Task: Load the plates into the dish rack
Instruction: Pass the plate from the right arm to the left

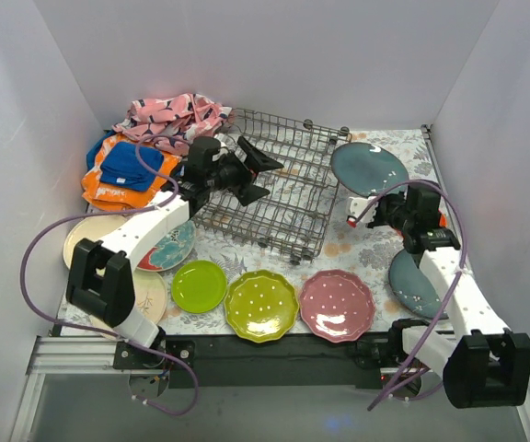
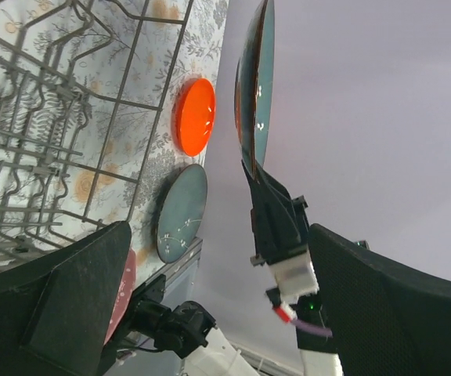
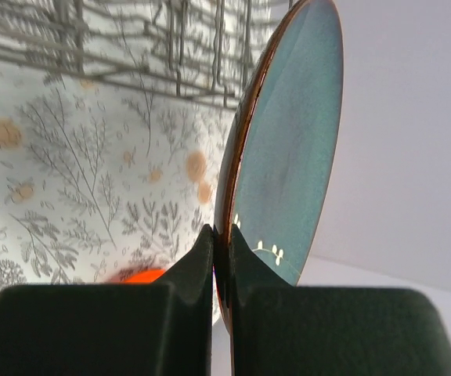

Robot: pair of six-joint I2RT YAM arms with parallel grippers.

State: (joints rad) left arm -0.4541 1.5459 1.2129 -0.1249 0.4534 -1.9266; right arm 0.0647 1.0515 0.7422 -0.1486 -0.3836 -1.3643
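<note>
The right gripper [image 3: 221, 244] is clamped on the rim of the blue-grey plate [image 3: 288, 157], raised at three o'clock of the dish rack [image 1: 293, 212]. The left gripper [image 1: 267, 177] gapes empty over the rack. The plate should probably go in edge-first, lined up between tines.

The top camera looks down from above and behind the arm bases [image 1: 155, 353] and takes in the whole table [image 1: 357, 244] from far. The left wrist camera sits low over the rack [image 1: 283, 184] and faces the table's right edge. The right wrist camera is very near a blue-grey plate [image 1: 369, 168], seen edge-on, and faces the rack. All three views share the rack and this plate.
</note>
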